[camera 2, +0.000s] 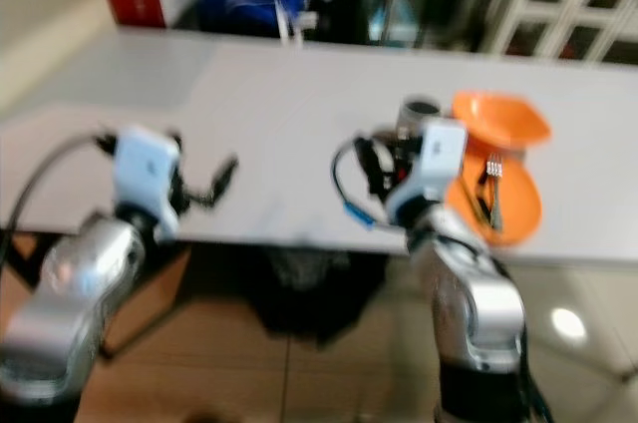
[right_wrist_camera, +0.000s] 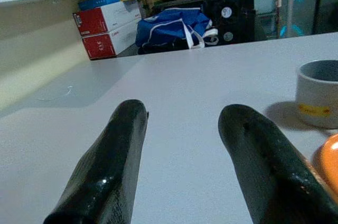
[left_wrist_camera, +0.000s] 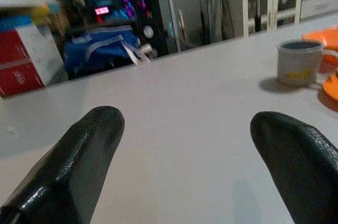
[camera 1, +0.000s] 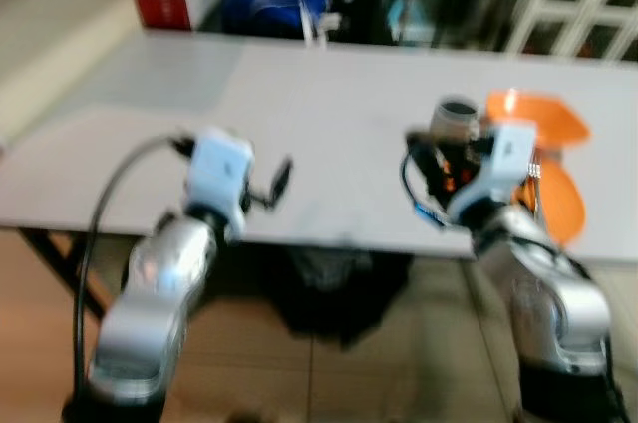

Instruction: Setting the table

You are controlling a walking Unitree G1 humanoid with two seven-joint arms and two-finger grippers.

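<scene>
Both grippers' fingers (left_wrist_camera: 90,155) apart, empty

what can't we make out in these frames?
- Mug: yellow marking blurred in both wrist views, unreadable.
- Fork on orange plate: motion blur in the eye views; any other cutlery can't be told.
- Orange bowl: inside blurred.
- Orange plate: partly hidden by the right arm in the left eye view.
- Left gripper and right gripper: open, empty.
</scene>
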